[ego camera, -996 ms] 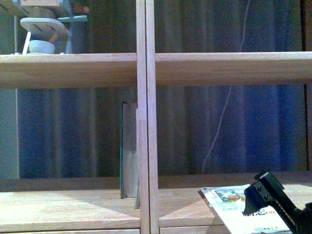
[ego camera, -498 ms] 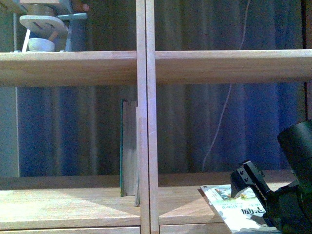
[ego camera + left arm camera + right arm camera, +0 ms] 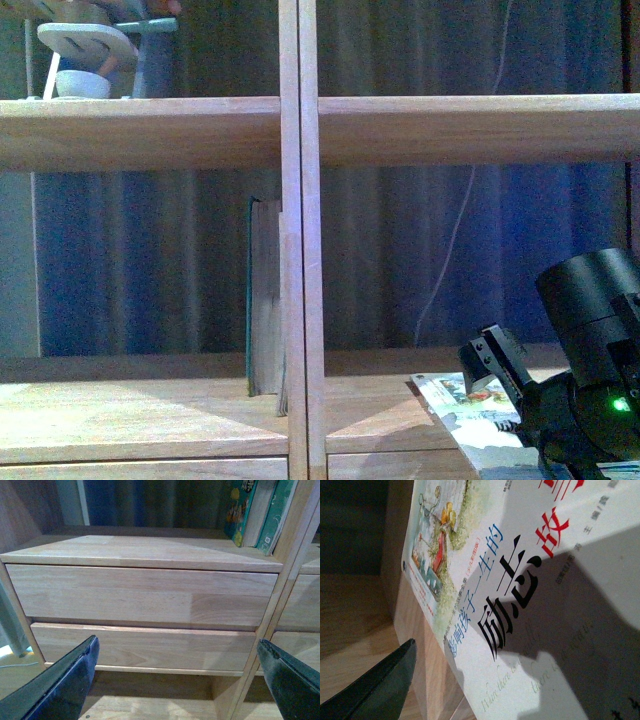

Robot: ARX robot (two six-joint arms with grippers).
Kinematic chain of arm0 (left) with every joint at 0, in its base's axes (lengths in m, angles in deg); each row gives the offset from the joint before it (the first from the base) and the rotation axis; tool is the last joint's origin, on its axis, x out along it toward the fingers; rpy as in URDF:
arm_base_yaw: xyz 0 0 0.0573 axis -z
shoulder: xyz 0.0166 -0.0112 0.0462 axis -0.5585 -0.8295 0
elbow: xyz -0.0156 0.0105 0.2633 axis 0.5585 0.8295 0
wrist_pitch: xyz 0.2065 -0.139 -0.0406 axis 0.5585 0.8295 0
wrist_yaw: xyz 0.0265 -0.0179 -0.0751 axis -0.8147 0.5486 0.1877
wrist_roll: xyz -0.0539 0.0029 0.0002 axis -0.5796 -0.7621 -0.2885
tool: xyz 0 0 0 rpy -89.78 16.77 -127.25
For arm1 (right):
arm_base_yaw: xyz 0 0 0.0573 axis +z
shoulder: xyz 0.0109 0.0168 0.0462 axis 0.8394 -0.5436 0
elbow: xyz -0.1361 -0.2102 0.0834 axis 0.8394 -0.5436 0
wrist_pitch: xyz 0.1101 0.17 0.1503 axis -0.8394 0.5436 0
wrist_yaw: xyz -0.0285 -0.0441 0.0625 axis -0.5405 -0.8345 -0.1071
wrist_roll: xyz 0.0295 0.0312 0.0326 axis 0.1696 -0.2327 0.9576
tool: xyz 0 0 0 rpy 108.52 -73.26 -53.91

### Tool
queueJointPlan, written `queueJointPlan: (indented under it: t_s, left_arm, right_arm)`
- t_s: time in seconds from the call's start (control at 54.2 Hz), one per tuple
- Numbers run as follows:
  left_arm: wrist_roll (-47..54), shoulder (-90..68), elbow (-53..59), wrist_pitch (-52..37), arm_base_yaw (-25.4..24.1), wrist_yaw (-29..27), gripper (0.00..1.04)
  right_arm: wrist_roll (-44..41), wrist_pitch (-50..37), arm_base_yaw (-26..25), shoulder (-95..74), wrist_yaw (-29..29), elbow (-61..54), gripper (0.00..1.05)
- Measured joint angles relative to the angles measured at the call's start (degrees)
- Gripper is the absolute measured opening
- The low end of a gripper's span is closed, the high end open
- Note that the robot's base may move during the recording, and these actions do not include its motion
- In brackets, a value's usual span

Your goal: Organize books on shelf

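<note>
The shelf (image 3: 300,130) fills the front view, its central divider running top to bottom. The teal book (image 3: 264,300) stands upright in the left compartment, pressed against the divider. The paperback (image 3: 462,408) lies flat on the lower board of the right compartment, near the front edge, its illustrated cover up. The right hand (image 3: 492,362) hangs just over the paperback's near corner. In the right wrist view the paperback's cover (image 3: 520,605) takes up most of the frame. One dark finger (image 3: 380,690) sits off beside the book's edge, clear of it, and the other is lost in shadow. The hand looks spread and grips nothing.

The left hand (image 3: 177,644) is wide open and empty, facing the two drawer fronts (image 3: 140,600) below the left compartment. The teal book (image 3: 277,515) leans against the divider above them. A rack with bowls and dishes sits on the upper left board.
</note>
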Motion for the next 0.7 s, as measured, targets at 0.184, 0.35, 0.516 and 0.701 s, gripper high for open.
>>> queueJointPlan:
  t_s: [0.184,0.35,0.516,0.701]
  left_arm:
    - [0.00,0.00,0.00,0.00,0.00,-0.02,0.97]
    - [0.00,0.00,0.00,0.00,0.00,0.00,0.97]
    - [0.00,0.00,0.00,0.00,0.00,-0.02,0.97]
    - [0.00,0.00,0.00,0.00,0.00,0.00,0.97]
  right_arm:
    - [-0.20,0.09,-0.20,-1.38,-1.25,0.46,0.81]
    - [-0.22,-1.16,-0.72,-1.81,-1.25,0.46,0.56]
    - [-0.24,-2.84,-1.44,-1.09,-0.35,-0.22,0.23]
    - [-1.33,-4.26,-2.58,2.38,1.18,-3.63,0.07]
